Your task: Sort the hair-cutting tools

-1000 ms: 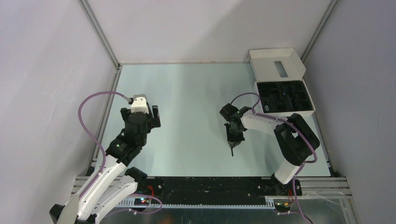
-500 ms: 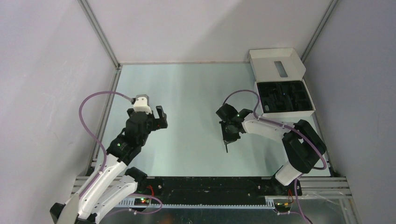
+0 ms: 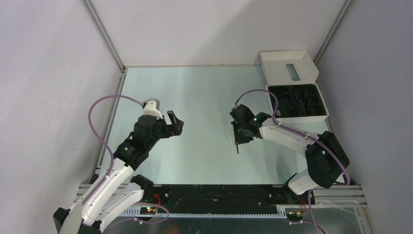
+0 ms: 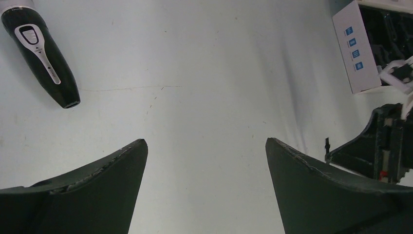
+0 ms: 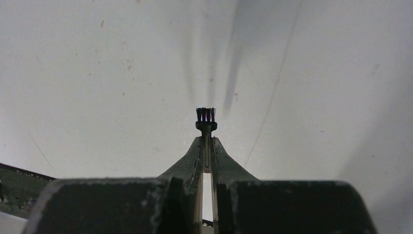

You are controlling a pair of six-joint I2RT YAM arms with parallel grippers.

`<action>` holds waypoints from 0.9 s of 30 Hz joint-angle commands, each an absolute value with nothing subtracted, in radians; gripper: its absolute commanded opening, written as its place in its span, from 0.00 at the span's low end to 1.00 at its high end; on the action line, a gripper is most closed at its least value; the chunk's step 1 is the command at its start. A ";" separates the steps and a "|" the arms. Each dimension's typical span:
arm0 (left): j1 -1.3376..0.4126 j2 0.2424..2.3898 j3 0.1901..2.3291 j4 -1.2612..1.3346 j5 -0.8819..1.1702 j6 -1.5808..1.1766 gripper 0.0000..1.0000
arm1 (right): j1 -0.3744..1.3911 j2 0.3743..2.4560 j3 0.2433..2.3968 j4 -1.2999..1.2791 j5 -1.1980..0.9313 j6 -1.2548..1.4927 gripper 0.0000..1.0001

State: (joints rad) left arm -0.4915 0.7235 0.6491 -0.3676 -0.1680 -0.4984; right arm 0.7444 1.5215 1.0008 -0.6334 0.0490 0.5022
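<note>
Pale table (image 4: 204, 73) bears clipper (image 4: 41, 56), blue-iconed box (image 4: 358, 53) (unreadable).

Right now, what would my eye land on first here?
Probably the tiny brush, pinched in the right jaws above the middle of the table, its bristles poking past the tips. The left jaws hang wide open on the left, with a black-and-silver clipper lying flat on the table ahead of them. An open white box sits at the back right corner.
</note>
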 commanded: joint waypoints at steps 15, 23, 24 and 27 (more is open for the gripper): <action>-0.495 0.626 0.716 -0.460 -0.492 -0.283 0.98 | 0.188 1.367 1.061 -0.648 0.074 0.234 0.00; -0.495 0.627 0.706 -0.435 -0.570 -0.193 0.98 | -0.003 1.473 1.157 -0.598 0.065 0.163 0.00; -0.495 0.626 0.700 -0.429 -0.581 -0.190 0.98 | -0.015 1.489 1.173 -0.589 0.062 0.143 0.00; -0.495 0.625 0.678 -0.407 -0.593 -0.183 0.98 | -0.054 1.533 1.212 -0.563 0.065 0.100 0.00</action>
